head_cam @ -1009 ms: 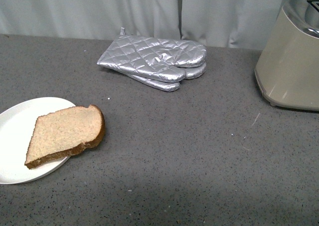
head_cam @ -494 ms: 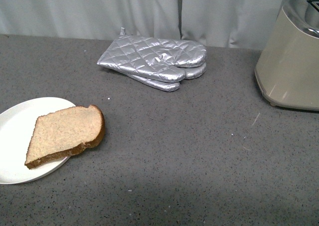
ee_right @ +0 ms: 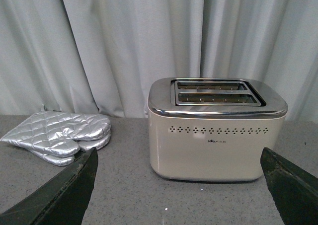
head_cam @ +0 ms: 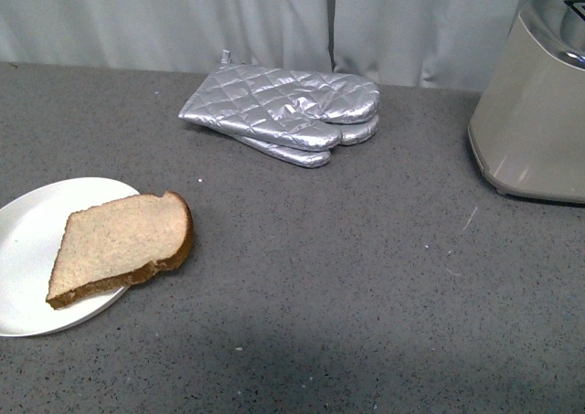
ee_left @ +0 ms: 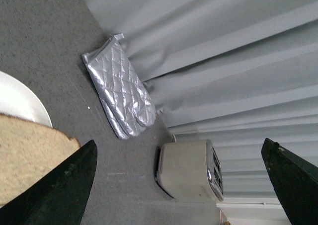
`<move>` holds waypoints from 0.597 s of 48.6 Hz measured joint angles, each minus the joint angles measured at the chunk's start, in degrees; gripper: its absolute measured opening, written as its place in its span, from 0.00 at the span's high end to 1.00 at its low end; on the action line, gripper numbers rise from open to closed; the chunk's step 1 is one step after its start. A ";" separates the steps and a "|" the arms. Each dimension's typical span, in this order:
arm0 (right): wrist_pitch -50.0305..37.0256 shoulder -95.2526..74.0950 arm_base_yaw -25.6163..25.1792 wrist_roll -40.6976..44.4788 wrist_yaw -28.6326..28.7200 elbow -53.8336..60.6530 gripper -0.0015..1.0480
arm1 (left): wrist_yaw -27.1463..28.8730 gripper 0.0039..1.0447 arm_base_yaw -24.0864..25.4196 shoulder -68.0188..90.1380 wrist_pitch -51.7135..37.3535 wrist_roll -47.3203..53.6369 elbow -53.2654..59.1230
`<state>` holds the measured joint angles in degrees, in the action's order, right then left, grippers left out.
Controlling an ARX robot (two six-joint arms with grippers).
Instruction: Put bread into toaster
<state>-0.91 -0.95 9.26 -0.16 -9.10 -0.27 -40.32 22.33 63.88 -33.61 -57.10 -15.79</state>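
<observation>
The bread (head_cam: 119,246), a light brown slice with a darker crust, lies on a round white plate (head_cam: 27,249) at the front left, its rounded top hanging over the plate's edge. It also shows in the left wrist view (ee_left: 27,155). The beige toaster (head_cam: 539,112) with a chrome slotted top stands at the far right; it shows in the left wrist view (ee_left: 189,169) and, close and head-on, in the right wrist view (ee_right: 216,130). Neither arm shows in the front view. My left gripper (ee_left: 181,185) is open and empty beside the bread. My right gripper (ee_right: 181,195) is open and empty, facing the toaster.
Silver quilted oven mitts (head_cam: 283,112) lie at the back centre, also in the left wrist view (ee_left: 119,88) and the right wrist view (ee_right: 59,135). A grey curtain (head_cam: 274,16) hangs behind the dark grey counter (head_cam: 347,286).
</observation>
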 joint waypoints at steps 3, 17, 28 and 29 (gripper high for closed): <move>0.00 0.00 0.00 0.00 -0.02 0.00 0.09 | -2.21 0.06 1.90 11.45 -3.28 3.04 -5.07; 0.00 0.00 0.00 0.00 0.00 0.00 0.09 | -3.17 0.06 4.11 35.60 3.23 18.82 -17.16; 0.00 0.00 0.00 0.00 0.00 0.00 0.09 | -1.51 0.06 4.37 45.13 8.33 30.56 -22.49; 0.00 0.00 0.00 0.00 0.00 0.00 0.09 | -1.25 0.06 4.46 45.83 8.72 31.28 -22.93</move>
<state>-0.91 -0.95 9.26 -0.16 -9.10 -0.27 -41.56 26.79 109.71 -24.88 -25.82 -38.72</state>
